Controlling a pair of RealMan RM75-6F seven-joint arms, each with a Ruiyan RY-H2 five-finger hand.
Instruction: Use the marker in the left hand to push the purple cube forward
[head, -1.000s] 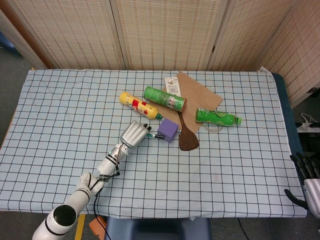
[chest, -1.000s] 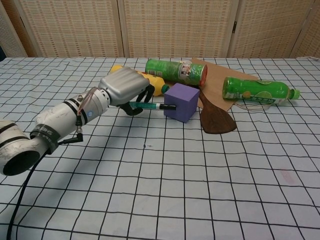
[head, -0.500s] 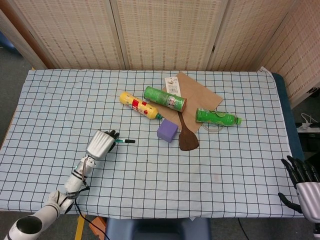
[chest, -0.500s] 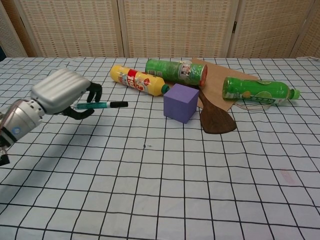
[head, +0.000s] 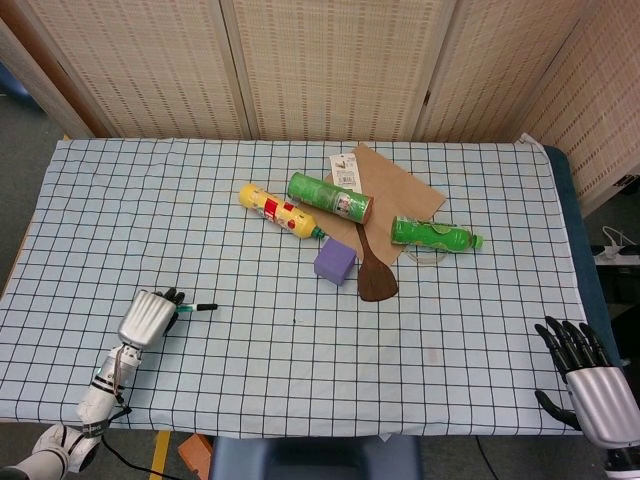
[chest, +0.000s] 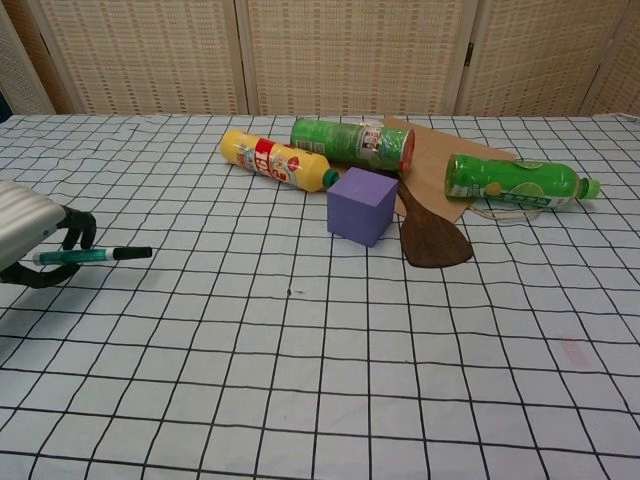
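The purple cube sits near the table's middle, touching the brown wooden spatula on its right. My left hand is far to the cube's left, near the front left of the table. It grips a teal marker whose black tip points right toward the cube, well short of it. My right hand hovers off the table's front right corner, fingers spread, holding nothing; the chest view does not show it.
Behind the cube lie a yellow bottle, a green can and a brown paper sheet. A green bottle lies to the right. A checked cloth covers the table.
My left hand has pulled back from the cube, moving left and toward the front edge with the marker. The cube stays where it was pushed. My right hand has moved further into view.
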